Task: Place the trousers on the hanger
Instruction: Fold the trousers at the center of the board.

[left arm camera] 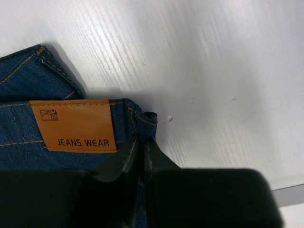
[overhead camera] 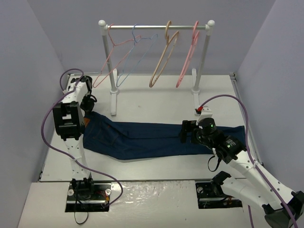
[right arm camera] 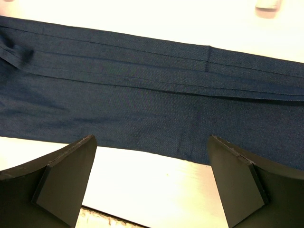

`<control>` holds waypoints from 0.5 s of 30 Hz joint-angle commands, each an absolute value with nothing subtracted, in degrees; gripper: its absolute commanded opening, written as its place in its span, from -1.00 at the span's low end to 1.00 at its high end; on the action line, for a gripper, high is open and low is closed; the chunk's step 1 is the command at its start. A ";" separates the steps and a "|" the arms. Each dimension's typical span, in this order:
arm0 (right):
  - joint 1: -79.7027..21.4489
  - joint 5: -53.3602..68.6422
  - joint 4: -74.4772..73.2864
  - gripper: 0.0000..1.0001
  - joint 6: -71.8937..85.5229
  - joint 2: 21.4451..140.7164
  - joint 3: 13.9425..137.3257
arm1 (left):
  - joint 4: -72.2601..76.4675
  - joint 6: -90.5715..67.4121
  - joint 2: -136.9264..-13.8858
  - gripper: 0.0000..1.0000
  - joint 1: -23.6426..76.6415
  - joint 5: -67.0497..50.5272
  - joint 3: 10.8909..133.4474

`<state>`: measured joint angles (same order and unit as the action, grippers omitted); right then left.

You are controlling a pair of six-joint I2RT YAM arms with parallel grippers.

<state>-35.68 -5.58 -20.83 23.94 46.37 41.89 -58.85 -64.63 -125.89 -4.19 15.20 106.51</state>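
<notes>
White tabletop, lilac walls. Left gripper clamps the waistband of the trousers; beyond it, a rail carries the hangers. Right gripper gapes over a leg.

The white table carries the dark blue trousers, laid flat and folded lengthwise across its middle with the waist at the left and the leg ends at the right, and, behind them, a white rack standing on two feet.
</notes>
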 commanded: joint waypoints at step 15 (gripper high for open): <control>-35.86 -4.22 -18.28 1.00 23.19 44.30 42.89 | -68.54 -68.45 -80.11 -1.00 -3.94 23.03 78.43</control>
<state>-35.68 -4.47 -20.80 23.73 45.06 41.89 -62.74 -64.56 -88.10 -4.19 20.73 84.60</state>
